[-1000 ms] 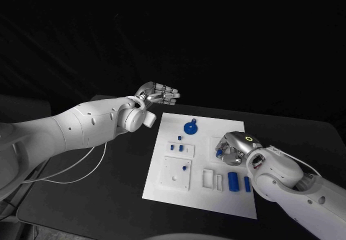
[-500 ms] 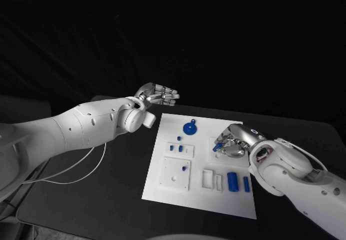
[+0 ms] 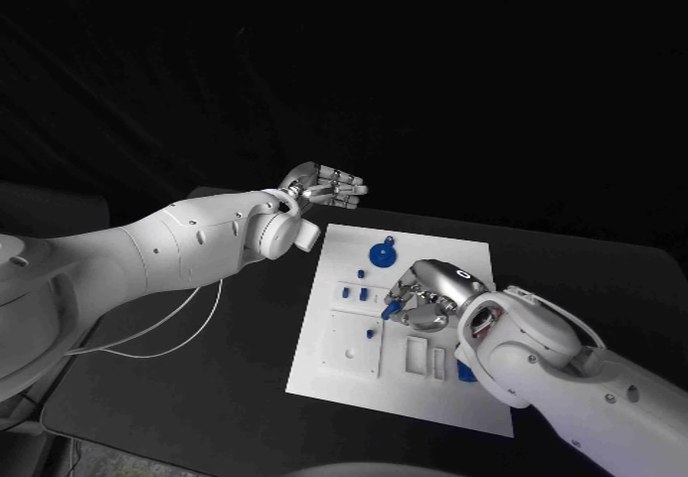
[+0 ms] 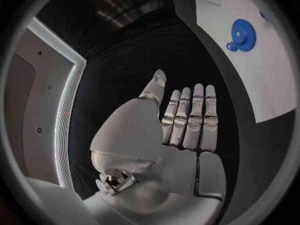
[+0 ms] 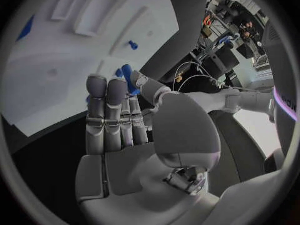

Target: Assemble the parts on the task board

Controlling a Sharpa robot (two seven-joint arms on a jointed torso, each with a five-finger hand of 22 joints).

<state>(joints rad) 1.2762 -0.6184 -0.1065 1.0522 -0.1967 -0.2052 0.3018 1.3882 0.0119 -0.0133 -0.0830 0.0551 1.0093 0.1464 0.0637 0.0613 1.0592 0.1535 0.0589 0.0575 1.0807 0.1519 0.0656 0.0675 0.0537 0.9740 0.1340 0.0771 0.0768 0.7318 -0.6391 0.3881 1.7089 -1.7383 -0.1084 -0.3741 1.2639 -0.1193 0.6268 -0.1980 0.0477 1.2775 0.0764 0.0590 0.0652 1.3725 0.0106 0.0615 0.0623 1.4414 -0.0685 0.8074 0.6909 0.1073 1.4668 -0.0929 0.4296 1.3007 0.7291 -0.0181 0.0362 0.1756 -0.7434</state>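
On the black counter (image 3: 215, 397) lay the white task board (image 3: 344, 378). The right robot hand (image 3: 424, 298) hovered over its middle, pinching a small blue part (image 3: 390, 310). The left robot hand (image 3: 327, 187) hung beyond the board's far corner, fingers straight, holding nothing, near a blue gear (image 3: 383, 254).

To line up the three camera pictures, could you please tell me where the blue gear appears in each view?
Head view: the blue gear lies near the task board's far edge.
Left wrist view: the gear lies beyond the left hand.
Right wrist view: I cannot find it.
Shared landmark: the white task board.
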